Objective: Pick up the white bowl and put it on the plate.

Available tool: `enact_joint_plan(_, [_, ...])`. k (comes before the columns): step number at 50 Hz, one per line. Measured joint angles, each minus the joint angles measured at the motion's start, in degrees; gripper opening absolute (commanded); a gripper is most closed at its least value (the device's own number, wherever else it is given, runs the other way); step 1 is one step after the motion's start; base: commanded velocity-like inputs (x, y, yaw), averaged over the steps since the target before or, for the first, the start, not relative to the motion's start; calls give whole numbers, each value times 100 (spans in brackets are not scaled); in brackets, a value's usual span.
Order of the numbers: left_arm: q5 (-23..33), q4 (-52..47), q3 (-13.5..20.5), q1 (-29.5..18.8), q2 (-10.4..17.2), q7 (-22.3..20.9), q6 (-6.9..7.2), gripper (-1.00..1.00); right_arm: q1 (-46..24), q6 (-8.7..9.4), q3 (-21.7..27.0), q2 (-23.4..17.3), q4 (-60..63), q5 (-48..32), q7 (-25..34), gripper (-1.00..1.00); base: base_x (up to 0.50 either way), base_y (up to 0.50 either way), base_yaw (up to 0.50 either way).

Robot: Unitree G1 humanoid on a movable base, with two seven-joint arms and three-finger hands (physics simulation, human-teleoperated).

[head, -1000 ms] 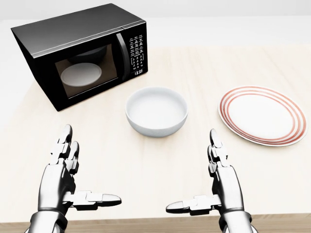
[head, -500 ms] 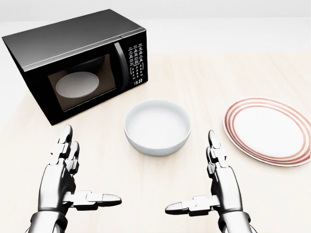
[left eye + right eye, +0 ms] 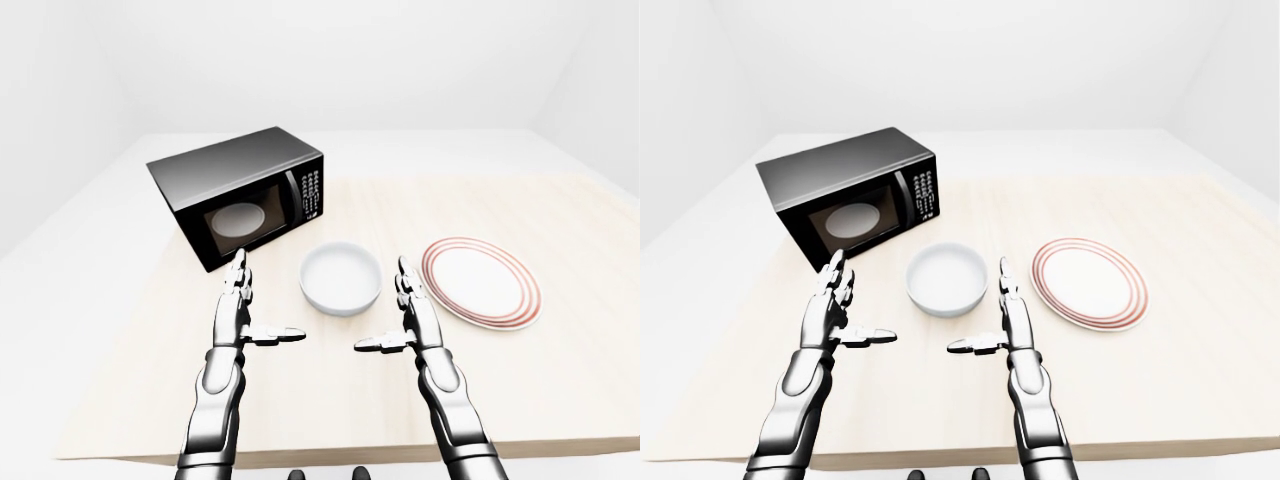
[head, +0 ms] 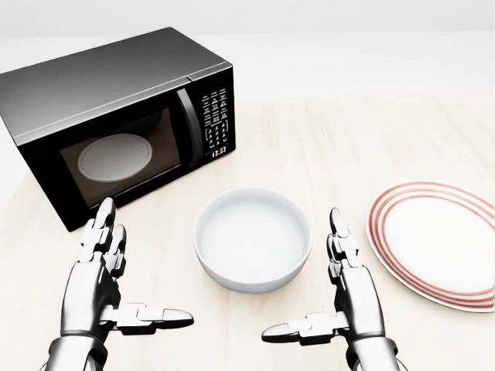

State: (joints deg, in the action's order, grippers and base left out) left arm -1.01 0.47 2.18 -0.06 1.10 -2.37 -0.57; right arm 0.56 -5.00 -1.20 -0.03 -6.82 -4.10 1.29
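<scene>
Whole head view has shifted since a second ago: microwave (image 4: 116, 127), white bowl (image 4: 252, 239) and plate (image 4: 435, 243) all sit lower and larger in frame, while both hands keep the same place in the picture. Read this as the base and camera closing on the worktop (image 4: 340, 147), not the objects moving. The near worktop edge, visible a second ago along the bottom of the head view, is now out of that frame.

Left hand (image 4: 104, 286): fingers spread and straight, thumb pointing inward, holding nothing. Right hand (image 4: 346, 292): same pose mirrored, spread, empty. Neither touches the bowl.

Bowl stands upright on the worktop, between the two hands and slightly farther out; the right hand's fingertips are just beside its rim, the left hand's farther off. Plate lies flat to the bowl's right, apart from it, empty.

Judgement: approach nearly complete, bowl now within reach; the grasp is not yet begun.

Hard to make out:
- Plate's right edge is cut off in the head view; whole in the left-eye view (image 3: 482, 281).
- Microwave's left end is cropped in the head view.
- A pale round shape shows behind the microwave door; cannot tell if it is a turntable or a dish.
- Bowl appears empty.
</scene>
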Motion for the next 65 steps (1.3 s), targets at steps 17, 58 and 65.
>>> enact_joint_plan(17, [-5, -30, -2, 11, -1, -5, 12, 100, 5, 0, -26, 10, -37, -58, -44, 100, 9, 0, 0])
enact_joint_plan(58, [32, -6, -5, -8, -1, 25, 4, 100, -416, 1000, -107, -338, 1700, -3623, 87, 100, 0, 0, 0])
enact_joint_plan(65, [30, 30, -2, -21, 1, 25, -11, 100, -568, 1000, -216, -401, 1554, -4417, 464, 100, 0, 0, 0])
